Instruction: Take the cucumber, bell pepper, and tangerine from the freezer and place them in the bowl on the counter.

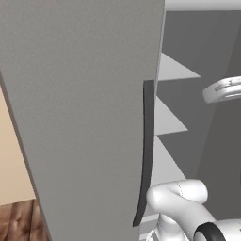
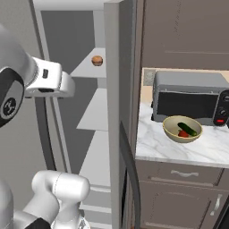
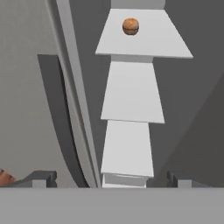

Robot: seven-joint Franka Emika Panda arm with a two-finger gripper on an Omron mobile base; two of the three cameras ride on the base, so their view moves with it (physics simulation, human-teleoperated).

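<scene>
The tangerine (image 2: pixel 97 61) (image 3: pixel 130 26) rests alone on an upper shelf (image 3: pixel 144 43) of the open freezer (image 2: pixel 96 114). On the counter (image 2: pixel 156 147) stands the pale bowl (image 2: pixel 170 128), with the cucumber (image 2: pixel 187 129) and the red bell pepper (image 2: pixel 183 133) lying inside it. My gripper (image 3: pixel 111 180) is open and holds nothing. It points into the freezer from outside, well short of the tangerine, with lower bare shelves (image 3: pixel 131 92) between. In the right base view my arm (image 2: pixel 47 80) reaches toward the freezer opening.
The grey door (image 1: pixel 75 103) stands shut on the left, its long dark handle (image 1: pixel 147 150) (image 3: pixel 57 113) close beside my arm. A second door edge (image 2: pixel 120 112) divides the freezer from the counter. A grey microwave (image 2: pixel 192 100) stands behind the bowl.
</scene>
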